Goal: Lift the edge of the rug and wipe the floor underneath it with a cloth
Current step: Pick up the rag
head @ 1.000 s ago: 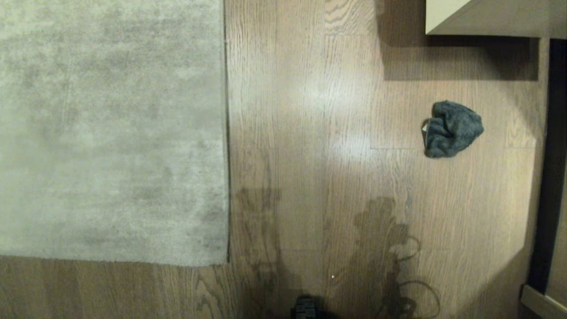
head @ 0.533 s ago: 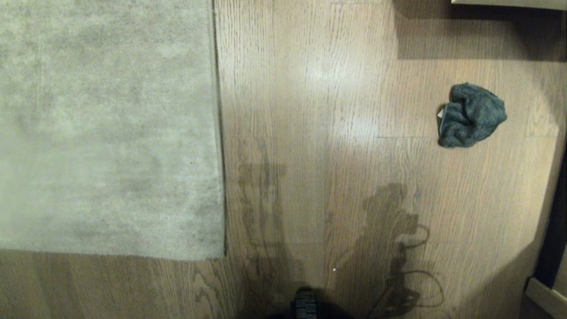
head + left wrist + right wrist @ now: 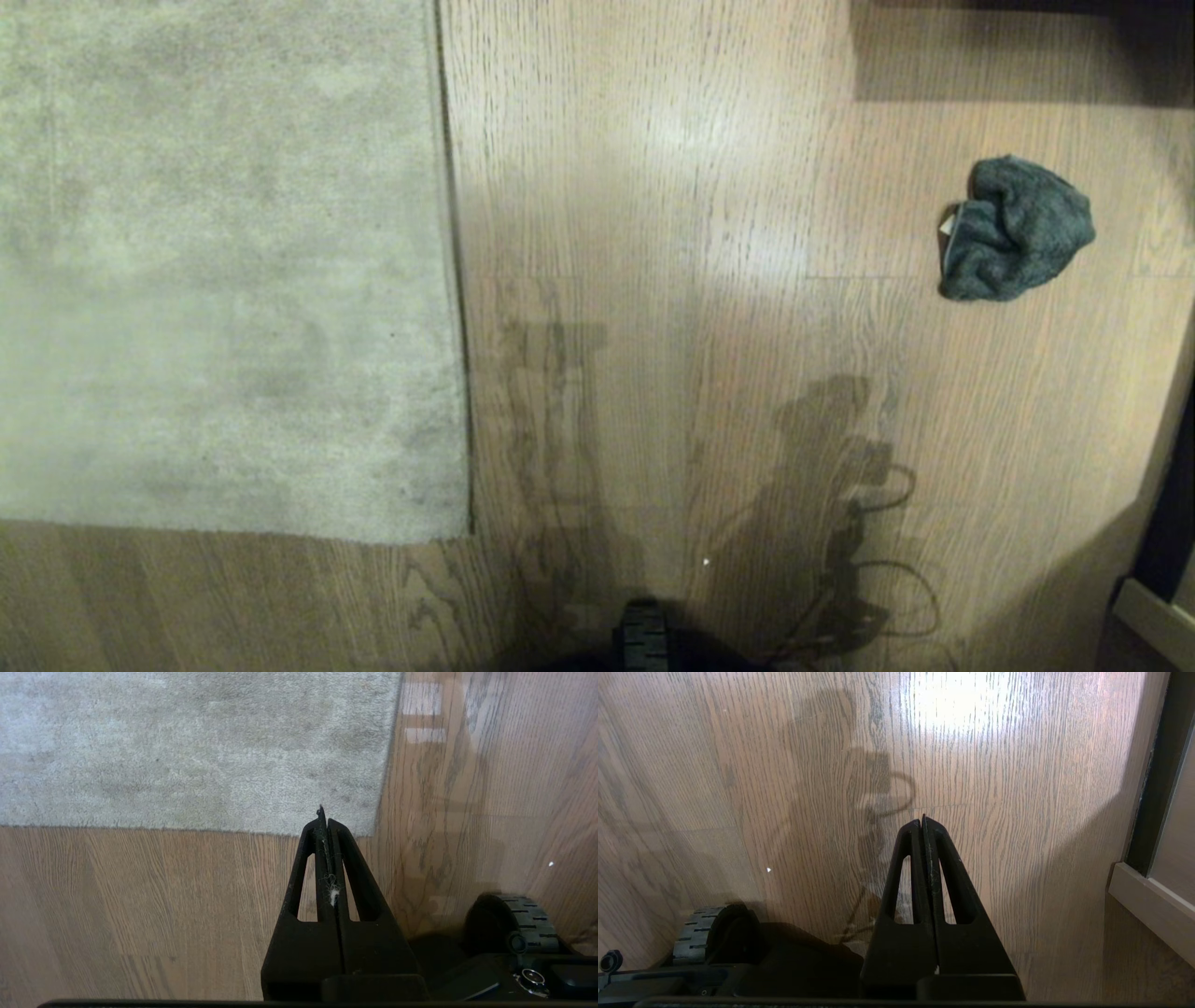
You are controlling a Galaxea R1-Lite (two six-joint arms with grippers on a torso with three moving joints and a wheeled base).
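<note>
The pale grey-beige rug (image 3: 215, 271) lies flat at the left of the head view. Its rug edge (image 3: 452, 280) runs straight down to a square corner (image 3: 465, 534). The dark grey-teal cloth (image 3: 1016, 229) lies crumpled on the floor (image 3: 691, 280) at the far right. Neither arm shows in the head view. My left gripper (image 3: 324, 814) hangs shut and empty above the floor, near the rug corner (image 3: 373, 830). My right gripper (image 3: 922, 820) also hangs shut and empty, over bare planks (image 3: 1008, 812).
A dark doorway or furniture frame (image 3: 1162, 551) with a pale ledge stands at the lower right. The base's wheel (image 3: 644, 644) shows at the bottom middle of the head view. Shadows of my arms fall on the planks.
The whole head view has shifted: the rug edge, cloth and furniture slid up and outward in the picture as the camera tilted. Nothing on the floor moved, and both grippers stayed shut.
</note>
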